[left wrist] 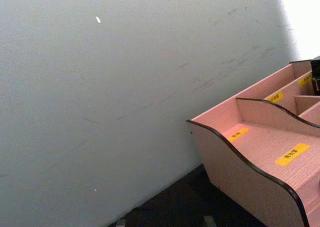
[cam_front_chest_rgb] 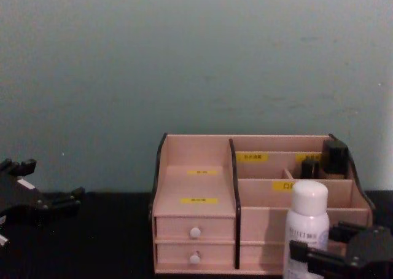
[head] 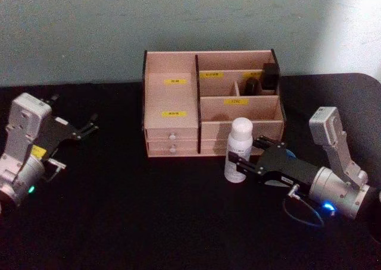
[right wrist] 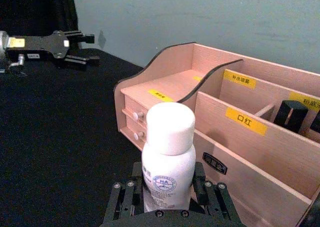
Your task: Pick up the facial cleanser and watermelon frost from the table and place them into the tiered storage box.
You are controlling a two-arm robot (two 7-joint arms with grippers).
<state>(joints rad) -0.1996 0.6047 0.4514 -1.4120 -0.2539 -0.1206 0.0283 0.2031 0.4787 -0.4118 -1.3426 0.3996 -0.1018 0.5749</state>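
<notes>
The right pincer [head: 247, 155] looks clamped on the white facial cleanser [head: 240, 140], upright just before the tiered storage box [head: 178, 112]. Grasp made, I'd say; next, lift it over the front wall. The left pincer [head: 84, 130] idles spread by the desk's [head: 119, 222] left edge.

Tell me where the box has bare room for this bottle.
In the tiered storage box, bare: the stepped left tiers and the long front-right compartment. Crowded: its back-right corner, with dark items. Right hand grips the white bottle in front.

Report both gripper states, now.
Left gripper: open, holding nothing.
Right gripper: closed on the white bottle.
</notes>
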